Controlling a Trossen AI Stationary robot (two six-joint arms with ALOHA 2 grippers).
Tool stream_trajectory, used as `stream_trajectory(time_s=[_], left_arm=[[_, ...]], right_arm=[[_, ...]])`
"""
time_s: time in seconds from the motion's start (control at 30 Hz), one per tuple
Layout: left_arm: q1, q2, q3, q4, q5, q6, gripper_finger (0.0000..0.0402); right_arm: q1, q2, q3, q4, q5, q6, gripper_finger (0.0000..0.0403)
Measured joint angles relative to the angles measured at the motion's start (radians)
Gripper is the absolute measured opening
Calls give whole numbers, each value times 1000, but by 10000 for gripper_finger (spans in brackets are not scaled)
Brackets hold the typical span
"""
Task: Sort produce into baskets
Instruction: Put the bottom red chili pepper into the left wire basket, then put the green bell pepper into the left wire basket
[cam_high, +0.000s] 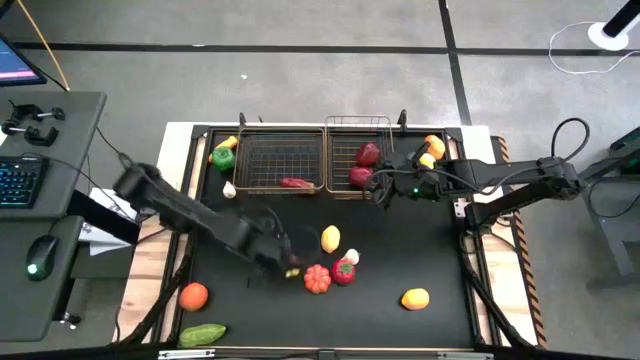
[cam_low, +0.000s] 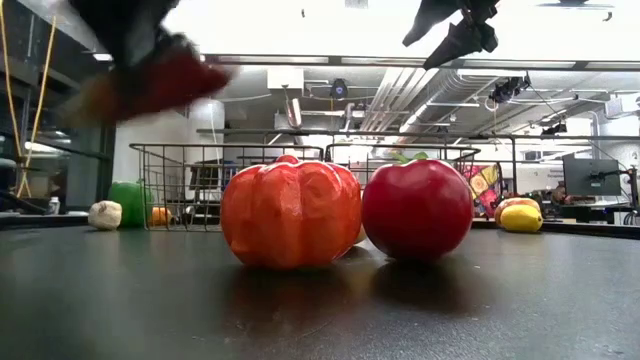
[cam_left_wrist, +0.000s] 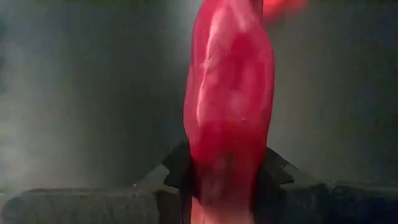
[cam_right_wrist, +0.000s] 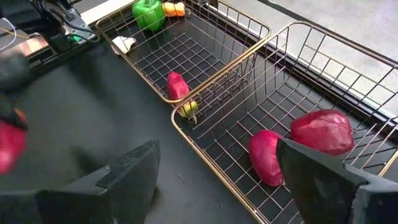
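My left gripper is over the table's middle, shut on a long red pepper. The pepper also shows, blurred, high in the low view. My right gripper hangs open and empty over the near edge of the right basket; in its wrist view two red pieces lie below it on the mesh. The left basket holds another red pepper. A ribbed tomato, a red apple and a lemon rest on the table near my left gripper. My left gripper pinches the long red pepper between its two fingers, which lie across it. The pepper's end sticks out well beyond the fingertips. In the low view the pepper is lifted clear of the table.
A green pepper, a yellow piece and a garlic lie left of the baskets. An orange and a lemon lie to their right. An orange, a cucumber and a lemon lie near the table's front.
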Motion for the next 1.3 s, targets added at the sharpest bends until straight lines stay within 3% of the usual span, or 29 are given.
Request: stream_trajectory(time_s=[0.07,0.17,0.23,0.37,0.57,0.7,0.8,0.93,1.13,1.3], left_arm=[[40,-92,32,5,-119,3,93],[112,-202,57,5,-369,-18,147],[194,-248,54,4,-430,-20,177],[399,-262,23,21,-410,62,203],[674,-190,4,245,-278,275,225],[764,-168,54,250,-193,358,245],[797,-181,102,197,-247,431,257],[883,-217,146,125,-347,392,263],[1128,-225,94,-61,-251,269,264],[1281,-223,23,-98,-169,207,264]], right_arm=[[0,0,0,4,4,1,314],[0,0,0,13,17,8,314],[0,0,0,27,19,8,314],[-1,0,0,51,36,9,314],[-1,0,0,56,58,94,314],[-1,1,0,52,60,182,314],[-1,1,0,52,59,244,314],[-1,1,0,54,69,324,314],[-4,8,0,60,113,385,314],[-32,16,0,62,105,382,314]])
